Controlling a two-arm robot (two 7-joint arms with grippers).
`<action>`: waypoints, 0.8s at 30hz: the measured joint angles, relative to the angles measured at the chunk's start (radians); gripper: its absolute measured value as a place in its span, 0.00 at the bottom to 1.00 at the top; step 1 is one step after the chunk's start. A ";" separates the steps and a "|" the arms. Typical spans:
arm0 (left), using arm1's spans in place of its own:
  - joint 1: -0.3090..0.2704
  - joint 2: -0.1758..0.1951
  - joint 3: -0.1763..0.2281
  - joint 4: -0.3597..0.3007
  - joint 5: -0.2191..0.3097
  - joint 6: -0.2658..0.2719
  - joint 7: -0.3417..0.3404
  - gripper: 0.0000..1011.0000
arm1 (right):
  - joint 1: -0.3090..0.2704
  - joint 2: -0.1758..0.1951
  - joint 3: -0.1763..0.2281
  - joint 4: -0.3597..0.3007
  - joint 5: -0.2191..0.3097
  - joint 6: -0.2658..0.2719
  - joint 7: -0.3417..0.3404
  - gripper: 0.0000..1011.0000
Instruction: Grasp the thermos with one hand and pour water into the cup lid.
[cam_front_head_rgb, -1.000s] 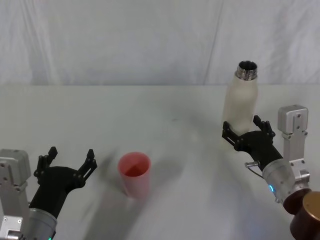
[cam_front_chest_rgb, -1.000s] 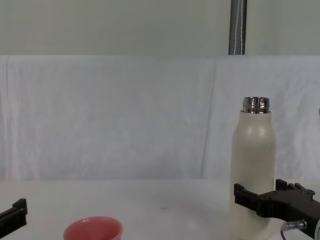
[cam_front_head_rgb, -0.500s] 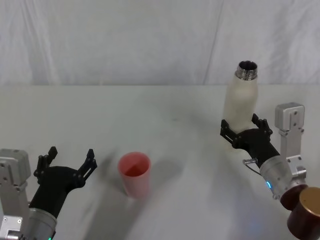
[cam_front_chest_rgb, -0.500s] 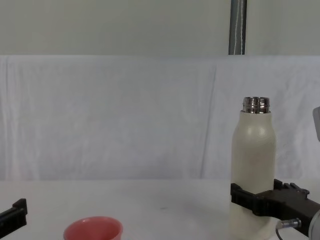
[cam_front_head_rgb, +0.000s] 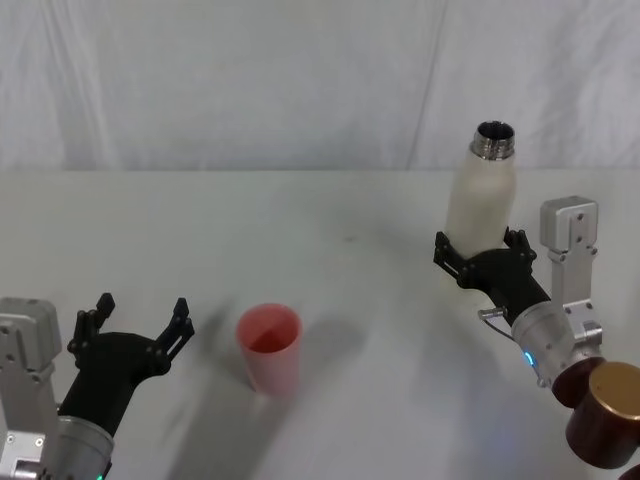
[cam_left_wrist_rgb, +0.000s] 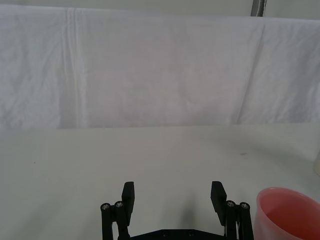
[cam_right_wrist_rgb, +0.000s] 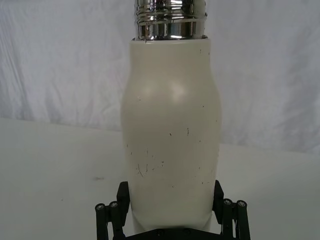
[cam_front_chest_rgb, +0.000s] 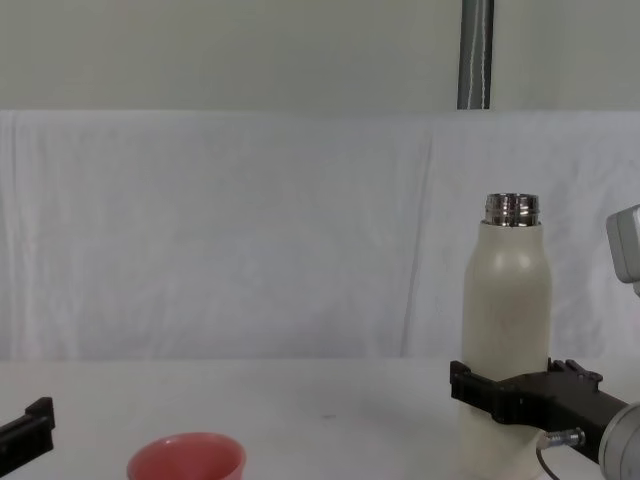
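White table — right end effector (cam_front_head_rgb: 478, 258) spread wide around the upright thermos (cam_front_head_rgb: 480, 200).

White table (cam_front_head_rgb: 330, 215), upright cream thermos (cam_front_head_rgb: 480, 200) at right, pink cup lid (cam_front_head_rgb: 269, 348) well apart, front-left.

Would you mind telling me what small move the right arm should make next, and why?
Probably closing the right end effector on the thermos. Its fingers already stand on either side of the lower body of the upright bottle, which sits deep between them, but whether they grip it is unclear. A firm hold has to come before lifting and tipping toward the pink cup lid.
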 joint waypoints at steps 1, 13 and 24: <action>0.000 0.000 0.000 0.000 0.000 0.000 0.000 0.99 | 0.000 0.000 0.000 0.000 0.000 0.000 0.000 0.99; 0.000 0.000 0.000 0.000 0.000 0.000 0.000 0.99 | -0.005 0.002 0.000 -0.005 0.000 0.002 -0.001 0.94; 0.000 0.000 0.000 0.000 0.000 0.000 0.000 0.99 | -0.006 0.002 0.000 -0.007 0.000 0.003 -0.001 0.94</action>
